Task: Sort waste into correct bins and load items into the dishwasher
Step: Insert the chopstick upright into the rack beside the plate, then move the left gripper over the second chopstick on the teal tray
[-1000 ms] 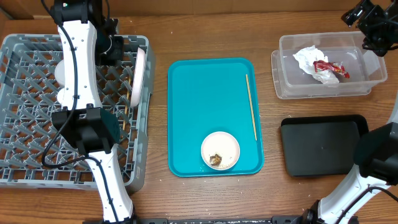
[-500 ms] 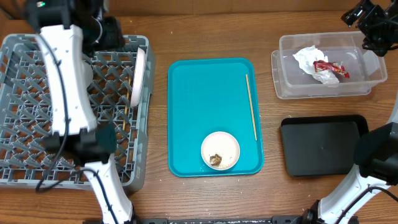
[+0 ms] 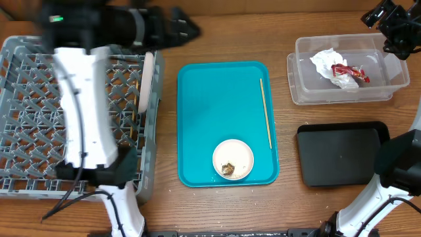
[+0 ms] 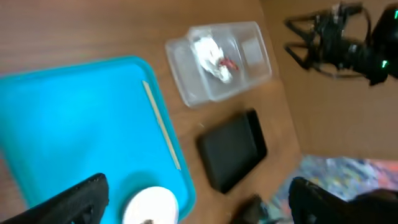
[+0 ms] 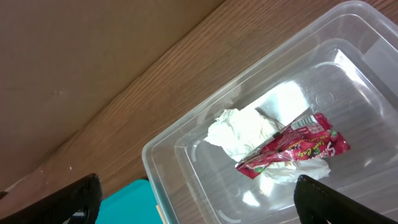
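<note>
The left gripper (image 4: 199,190) stands wide open, holding nothing, near the teal tray (image 4: 62,124); the right gripper (image 5: 193,193) gapes wide, empty, above the clear tub (image 5: 149,155)

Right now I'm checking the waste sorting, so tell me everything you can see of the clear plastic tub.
The clear plastic tub is a transparent rectangular container with rounded corners and a stepped rim. It stands upright and open-topped on the wooden table. It sits right of the teal tray and beyond the black tray, touching neither. Inside lie a crumpled white napkin and, across it, a red wrapper.
</note>
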